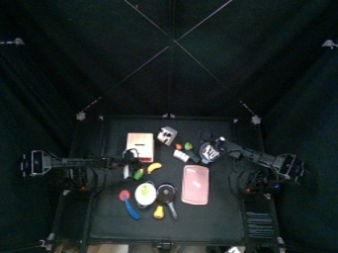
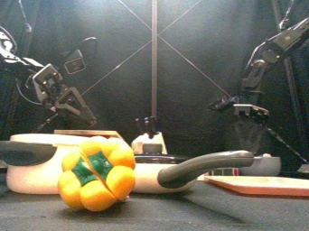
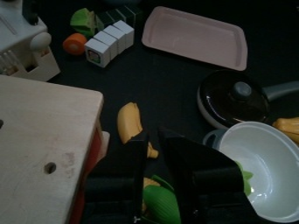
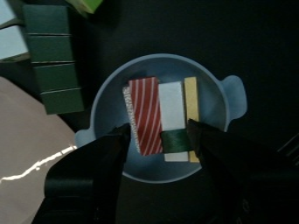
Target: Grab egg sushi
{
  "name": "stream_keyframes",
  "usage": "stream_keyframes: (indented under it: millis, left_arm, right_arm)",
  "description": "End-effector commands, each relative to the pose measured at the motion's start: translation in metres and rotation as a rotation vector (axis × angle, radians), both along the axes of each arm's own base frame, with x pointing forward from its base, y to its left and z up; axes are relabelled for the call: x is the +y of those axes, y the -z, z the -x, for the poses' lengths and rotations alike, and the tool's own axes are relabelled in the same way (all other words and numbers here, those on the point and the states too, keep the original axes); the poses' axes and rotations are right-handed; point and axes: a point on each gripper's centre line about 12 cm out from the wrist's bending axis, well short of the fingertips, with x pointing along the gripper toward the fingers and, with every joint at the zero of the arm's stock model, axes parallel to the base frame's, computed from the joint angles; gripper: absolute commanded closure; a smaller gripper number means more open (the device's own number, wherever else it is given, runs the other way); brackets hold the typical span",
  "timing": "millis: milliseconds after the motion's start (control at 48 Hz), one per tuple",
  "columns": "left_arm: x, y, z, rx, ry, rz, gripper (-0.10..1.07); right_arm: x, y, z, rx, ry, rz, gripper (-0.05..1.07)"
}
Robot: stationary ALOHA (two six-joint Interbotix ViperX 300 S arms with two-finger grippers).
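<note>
The egg sushi (image 4: 183,119), white rice with a yellow strip and a dark band, lies in a small blue-grey bowl (image 4: 222,140) beside a red-and-white striped sushi (image 4: 142,115). My right gripper (image 4: 159,133) hovers directly over the bowl, open, its jaws straddling both pieces without touching them. In the top view this gripper (image 1: 218,149) is at the table's right rear. My left gripper (image 3: 152,144) rests shut above a banana (image 3: 128,122), next to a wooden cutting board (image 3: 47,131).
A pink tray (image 1: 196,184) lies centre-right, and a black lidded pan (image 3: 239,96) and a white pot (image 3: 263,171) stand near the front. A yellow pepper (image 2: 97,173) stands at the front edge. Green blocks (image 4: 52,61) lie close to the bowl.
</note>
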Motion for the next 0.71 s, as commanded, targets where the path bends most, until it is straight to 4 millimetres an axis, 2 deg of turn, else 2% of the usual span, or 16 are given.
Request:
stream_keyframes:
  millis: [0, 292, 688]
  left_arm:
    - [0.002, -0.003, -0.002, -0.010, -0.006, -0.001, 0.35]
    - [0.002, -0.002, -0.002, -0.001, -0.008, -0.003, 0.35]
    - [0.002, -0.002, -0.002, 0.000, -0.009, -0.003, 0.35]
  right_arm:
    - [-0.009, -0.004, -0.004, -0.013, 0.018, 0.007, 0.13]
    - [-0.019, -0.010, -0.008, 0.048, -0.035, 0.074, 0.14]
    - [-0.016, 0.007, -0.009, 0.116, -0.053, 0.034, 0.14]
